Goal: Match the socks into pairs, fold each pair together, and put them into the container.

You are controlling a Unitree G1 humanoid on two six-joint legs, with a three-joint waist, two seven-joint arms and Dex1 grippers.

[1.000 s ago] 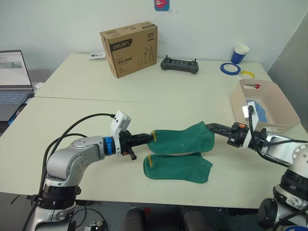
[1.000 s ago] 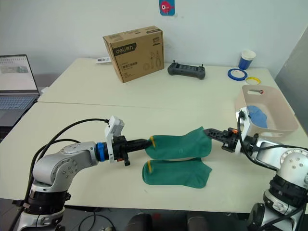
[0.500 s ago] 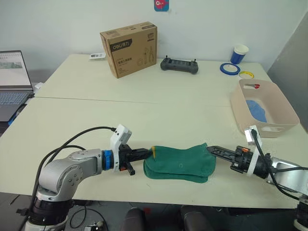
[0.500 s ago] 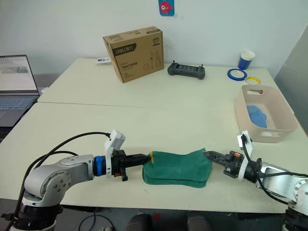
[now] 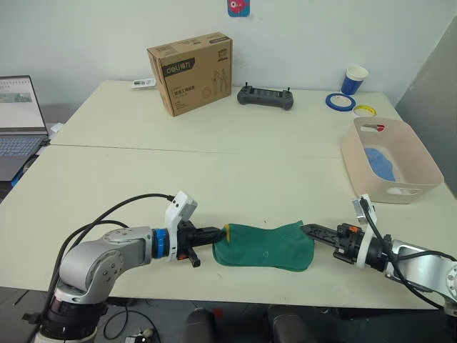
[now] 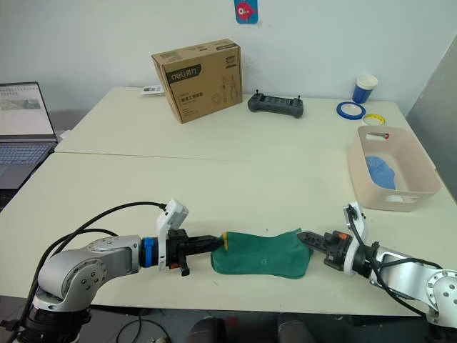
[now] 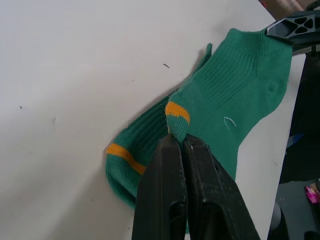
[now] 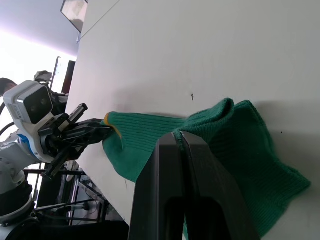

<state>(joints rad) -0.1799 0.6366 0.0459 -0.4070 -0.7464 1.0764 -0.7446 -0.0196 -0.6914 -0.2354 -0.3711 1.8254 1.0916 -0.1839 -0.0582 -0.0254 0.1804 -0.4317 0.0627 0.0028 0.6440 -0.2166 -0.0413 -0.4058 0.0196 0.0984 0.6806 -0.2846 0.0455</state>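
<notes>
Two dark green socks with yellow bands lie one on top of the other, flat near the table's front edge. My left gripper is shut on the yellow-banded end of the top sock. The lower sock peeks out beneath it. At the opposite end of the top sock, my right gripper is shut, and the sock lies stretched between the two grippers. The pale pink container stands at the right, with a light blue sock inside.
A brown cardboard box stands at the back, with a black controller, a blue cup and tape rings to its right. A laptop sits at the far left. The socks lie close to the table's front edge.
Both grippers have carried the held green sock down and toward the front edge, laying it over the other green sock. The two now lie stacked.
</notes>
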